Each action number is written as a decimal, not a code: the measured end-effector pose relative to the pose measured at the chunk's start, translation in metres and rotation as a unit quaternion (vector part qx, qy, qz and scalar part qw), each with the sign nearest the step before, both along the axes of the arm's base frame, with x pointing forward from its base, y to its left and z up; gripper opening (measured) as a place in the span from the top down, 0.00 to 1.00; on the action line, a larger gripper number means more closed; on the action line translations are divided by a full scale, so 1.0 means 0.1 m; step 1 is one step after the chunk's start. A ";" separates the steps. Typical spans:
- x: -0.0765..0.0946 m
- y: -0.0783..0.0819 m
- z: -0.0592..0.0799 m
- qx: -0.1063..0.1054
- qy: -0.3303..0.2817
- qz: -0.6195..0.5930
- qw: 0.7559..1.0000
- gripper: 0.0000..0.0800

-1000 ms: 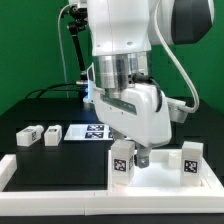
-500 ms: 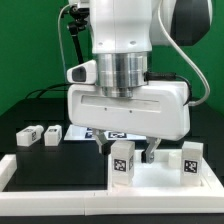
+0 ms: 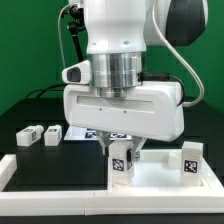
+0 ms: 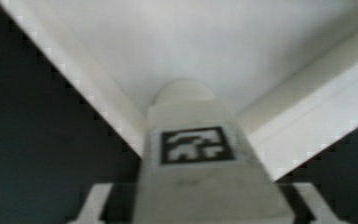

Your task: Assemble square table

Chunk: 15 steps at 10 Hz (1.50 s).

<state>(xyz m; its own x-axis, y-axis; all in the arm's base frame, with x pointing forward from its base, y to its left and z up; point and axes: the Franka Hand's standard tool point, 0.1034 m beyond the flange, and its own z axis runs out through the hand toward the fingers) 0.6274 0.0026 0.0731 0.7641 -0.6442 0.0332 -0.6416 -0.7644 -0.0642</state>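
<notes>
The white square table top point(image 3: 165, 178) lies at the front, towards the exterior view's right. A tagged white leg point(image 3: 122, 161) stands upright at its near left corner. My gripper point(image 3: 123, 154) reaches straight down over this leg, with a finger pressed on each side of it. In the wrist view the leg point(image 4: 197, 140) fills the gap between the fingers point(image 4: 108, 203), with the top's rim point(image 4: 105, 70) beyond it. A second leg point(image 3: 192, 160) stands at the top's right corner. Two more legs point(image 3: 28, 136) point(image 3: 52, 133) lie on the black mat at the left.
The marker board point(image 3: 92, 131) lies on the mat behind the gripper. A low white border rail point(image 3: 60, 193) runs along the front and up the left side. Black cables point(image 3: 72, 50) hang behind the arm at the back left.
The hand has turned about its vertical axis, from its narrow side to its broad side facing the camera. The leg between the fingers stays upright in the same place.
</notes>
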 end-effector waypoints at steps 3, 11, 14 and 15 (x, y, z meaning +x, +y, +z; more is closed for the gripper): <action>0.00 0.00 0.00 0.006 0.003 -0.093 0.996 0.64; -0.04 0.00 -0.03 0.096 0.003 -0.578 0.810 0.64; -0.05 0.03 -0.04 0.092 0.004 -0.563 0.821 0.54; -0.05 0.10 -0.03 0.080 0.006 -0.498 0.864 0.31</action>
